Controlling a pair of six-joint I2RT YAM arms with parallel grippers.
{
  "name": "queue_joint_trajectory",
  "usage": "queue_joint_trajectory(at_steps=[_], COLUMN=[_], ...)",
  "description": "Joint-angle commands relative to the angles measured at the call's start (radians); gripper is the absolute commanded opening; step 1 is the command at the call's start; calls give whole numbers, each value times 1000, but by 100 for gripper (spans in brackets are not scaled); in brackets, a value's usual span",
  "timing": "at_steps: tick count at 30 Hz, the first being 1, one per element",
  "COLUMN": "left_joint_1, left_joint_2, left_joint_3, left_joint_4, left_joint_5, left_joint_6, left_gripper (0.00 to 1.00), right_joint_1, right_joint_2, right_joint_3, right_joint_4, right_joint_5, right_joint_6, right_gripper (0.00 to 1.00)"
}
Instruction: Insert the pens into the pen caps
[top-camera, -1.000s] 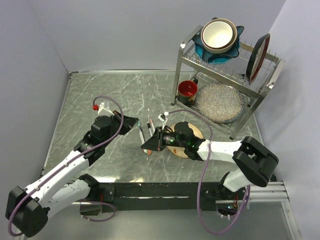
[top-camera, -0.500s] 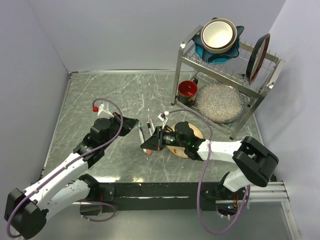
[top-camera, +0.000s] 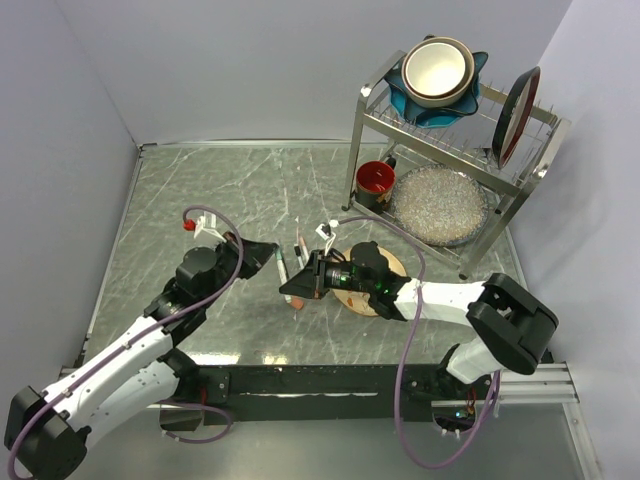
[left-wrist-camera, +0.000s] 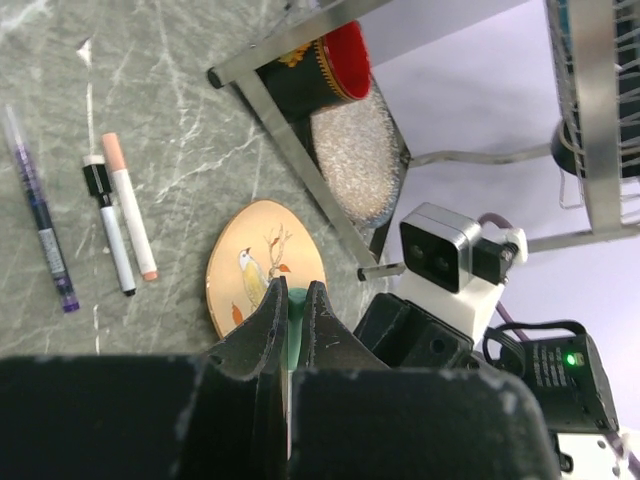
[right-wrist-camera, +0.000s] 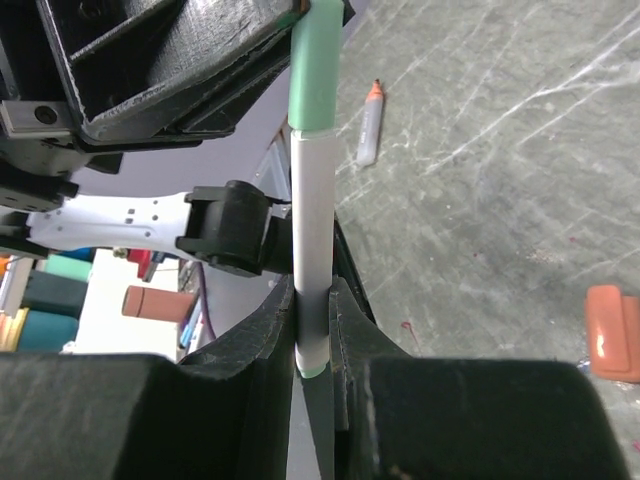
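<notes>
My right gripper (right-wrist-camera: 312, 305) is shut on the grey-white barrel of a pen (right-wrist-camera: 311, 230). The pen's pale green cap (right-wrist-camera: 316, 75) sits on its far end, inside my left gripper's jaws. In the left wrist view my left gripper (left-wrist-camera: 290, 300) is shut on that green cap (left-wrist-camera: 289, 325). In the top view the two grippers (top-camera: 266, 253) (top-camera: 297, 288) meet above the table's middle. A purple pen (left-wrist-camera: 40, 210), a black-and-white pen (left-wrist-camera: 110, 235) and a white pen with a peach cap (left-wrist-camera: 130, 205) lie on the table. An orange-red cap (right-wrist-camera: 610, 345) lies loose.
A round wooden coaster with a bird (left-wrist-camera: 265, 270) lies by the right arm. A metal dish rack (top-camera: 450, 140) stands at the back right with bowls, a plate and a red cup (top-camera: 375, 180) on it. Another pen with an orange tip (right-wrist-camera: 369, 130) lies farther off.
My left gripper has shifted a little toward the near edge and closer to the right gripper. The right gripper has barely moved. Both stay shut.
</notes>
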Motion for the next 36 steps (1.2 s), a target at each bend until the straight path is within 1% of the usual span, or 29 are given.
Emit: queue_joint_trajectory(at_steps=[1, 4, 6, 7, 9, 10, 13, 15, 16, 19, 27, 30, 36], left_joint_1=[-8, -10, -10, -10, -10, -10, -10, -10, -10, -10, -10, -10, -10], left_joint_2=[-37, -54, -64, -70, -80, -90, -107, -110, -107, -93, -94, -94, -74], left_joint_3=[-32, -81, -102, -104, -95, -92, -76, -62, -56, -29, 25, 43, 59], left_joint_4=[145, 250, 279, 284, 284, 284, 284, 287, 286, 254, 214, 183, 177], left_joint_5=[103, 196, 236, 245, 259, 268, 273, 278, 282, 275, 287, 275, 256], left_joint_6=[43, 47, 52, 55, 66, 69, 73, 83, 84, 101, 129, 139, 150], left_gripper=[1, 1, 5, 13, 24, 33, 46, 49, 52, 57, 63, 63, 62], right_joint_1=[-24, -44, -47, -47, -47, -47, -47, -45, -42, -36, -30, -30, -22], right_joint_2=[-33, -29, -45, -51, -68, -74, -91, -96, -99, -108, -142, -150, -176], right_joint_3=[26, 28, 28, 26, 13, 8, -9, -20, -23, -26, -26, -30, -49], right_joint_4=[130, 185, 191, 196, 207, 214, 213, 220, 231, 230, 193, 191, 197], right_joint_5=[-18, -55, -75, -83, -109, -116, -132, -142, -146, -150, -149, -155, -170], right_joint_6=[41, 64, 44, 35, 22, 19, 10, 13, 16, 16, -8, -8, -7], right_gripper=[0, 0, 0, 0, 0, 0, 0, 0, 0, 0, 0, 0, 0])
